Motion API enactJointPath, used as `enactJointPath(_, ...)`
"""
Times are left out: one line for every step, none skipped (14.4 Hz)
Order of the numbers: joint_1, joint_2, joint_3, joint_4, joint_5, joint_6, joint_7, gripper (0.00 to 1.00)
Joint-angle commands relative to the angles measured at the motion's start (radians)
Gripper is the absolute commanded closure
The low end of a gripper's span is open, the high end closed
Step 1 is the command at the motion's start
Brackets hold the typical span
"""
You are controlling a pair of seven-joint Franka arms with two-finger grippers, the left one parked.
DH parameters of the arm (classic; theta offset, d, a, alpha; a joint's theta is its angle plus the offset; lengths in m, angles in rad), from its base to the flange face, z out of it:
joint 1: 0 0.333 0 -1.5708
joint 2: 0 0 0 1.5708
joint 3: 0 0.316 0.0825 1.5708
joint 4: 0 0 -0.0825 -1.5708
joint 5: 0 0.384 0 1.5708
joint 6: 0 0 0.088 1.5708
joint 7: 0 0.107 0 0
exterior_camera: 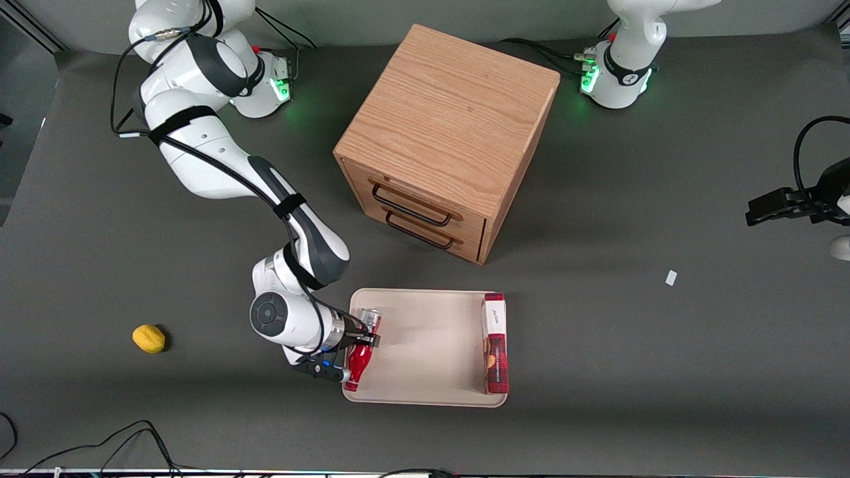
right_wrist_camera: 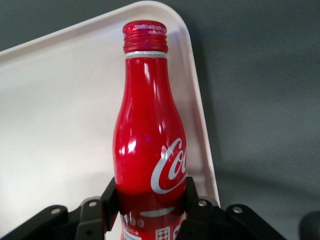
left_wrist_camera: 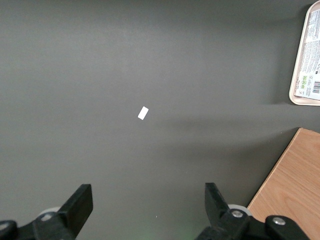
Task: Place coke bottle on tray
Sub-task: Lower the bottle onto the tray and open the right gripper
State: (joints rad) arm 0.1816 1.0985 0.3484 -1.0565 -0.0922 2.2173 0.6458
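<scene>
With both fingers pressed against the lower body of the coke bottle, the gripper holds it lying over the tray, at the rim toward the working arm's end. A red plaid box lies on the tray's edge toward the parked arm. A wooden drawer cabinet stands farther from the front camera. A yellow lemon rests well apart on the table.

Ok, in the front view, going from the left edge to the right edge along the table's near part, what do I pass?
Lemon → hand gripping the coke bottle at the tray's edge → bare tray → red plaid box lying in the tray → small white scrap on the table.
</scene>
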Motion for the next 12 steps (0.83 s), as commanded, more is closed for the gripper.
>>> enactJointPath(0.015,-0.017,0.0,0.01,-0.011,-0.013,-0.002,0.0)
enactJointPath(0.016,-0.022,0.009,0.018,-0.012,-0.013,-0.003,0.0)
enactJointPath(0.016,-0.028,0.012,0.018,-0.011,-0.013,-0.002,0.0)
enactJointPath(0.016,-0.034,0.014,0.016,-0.009,-0.013,0.0,0.0)
enactJointPath(0.016,-0.042,0.014,0.015,-0.009,-0.016,-0.002,0.0)
enactJointPath(0.015,-0.048,0.014,0.015,-0.009,-0.021,-0.002,0.0)
enactJointPath(0.013,-0.069,0.012,0.007,-0.014,-0.024,-0.002,0.0)
enactJointPath(0.012,-0.098,0.009,-0.008,-0.015,-0.031,-0.002,0.0)
enactJointPath(0.007,-0.124,0.003,-0.023,-0.015,-0.054,-0.006,0.0)
enactJointPath(-0.001,-0.156,0.0,-0.026,-0.015,-0.089,-0.014,0.0)
enactJointPath(-0.004,-0.193,-0.002,-0.028,-0.017,-0.15,-0.014,0.0)
enactJointPath(-0.005,-0.238,-0.005,-0.03,-0.018,-0.213,-0.012,0.0)
